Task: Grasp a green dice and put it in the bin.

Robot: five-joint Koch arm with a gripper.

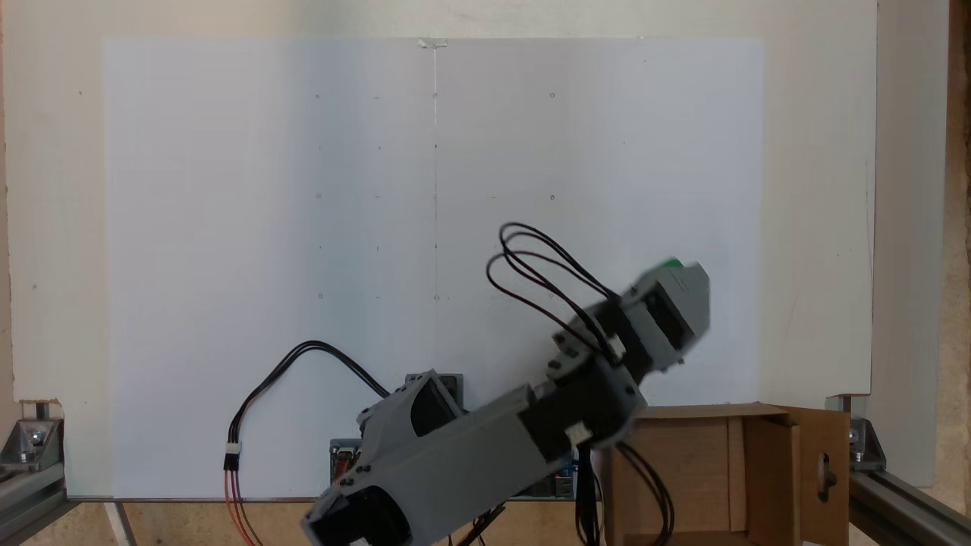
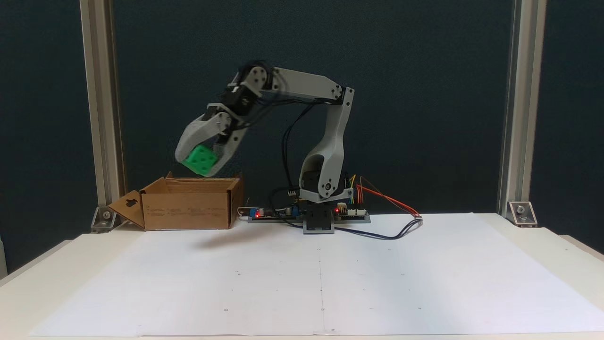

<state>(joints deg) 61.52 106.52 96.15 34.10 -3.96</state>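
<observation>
1. holding the green dice (image 2: 202, 160) between its two grey fingers (image 2: 188, 138), the gripper (image 2: 200, 163) hangs in the air at the left of centre in a fixed view, with both fingers closed against the sides of the cube.
2. the dice is lifted off the table, in front of the cardboard box (image 2: 188, 208) and near its right half; it does not touch the box.
3. the box stands at the left of the frame on the table (image 2: 542, 245), with one flap folded out to the left, and this flap has a slot cut in it.
4. in a fixed view from above, the arm (image 1: 470, 447) reaches from the bottom centre toward the right, and the wrist is blurred.
5. there only a small green edge of the dice (image 1: 670, 264) is seen over the grey wrist, higher in the frame than the box (image 1: 758, 470) in the lower right corner.
6. white paper (image 2: 377, 283) covers the table, and black cables (image 1: 546, 265) loop over the arm.
</observation>
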